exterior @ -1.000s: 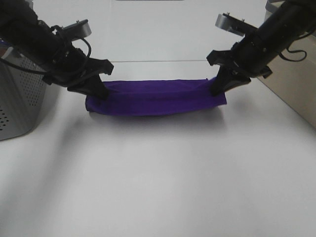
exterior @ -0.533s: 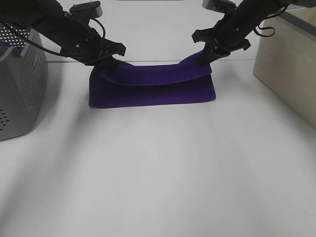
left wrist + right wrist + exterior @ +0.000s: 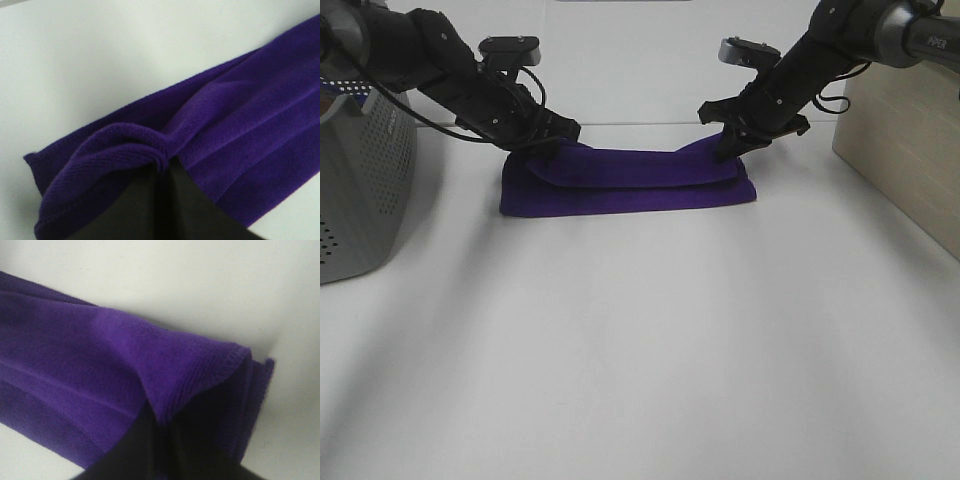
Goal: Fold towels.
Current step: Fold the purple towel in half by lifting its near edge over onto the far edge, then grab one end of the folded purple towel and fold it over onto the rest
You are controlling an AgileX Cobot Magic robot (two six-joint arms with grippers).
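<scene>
Fold step | left gripper (image 3: 542,143) and right gripper (image 3: 732,143) each clamped on a towel (image 3: 630,185) corner | I'd lay both down level (edges matched) before releasing.

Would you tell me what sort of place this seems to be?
Probably a robot lab bench: a plain white table, a perforated grey box, and the left gripper and right gripper pinching a towel.

Soft, napped purple cloth for the towel (image 3: 620,195), stitched along the hem. Smooth matt white for the table (image 3: 640,350); perforated grey plastic for the bin (image 3: 360,190) at nine o'clock.
</scene>
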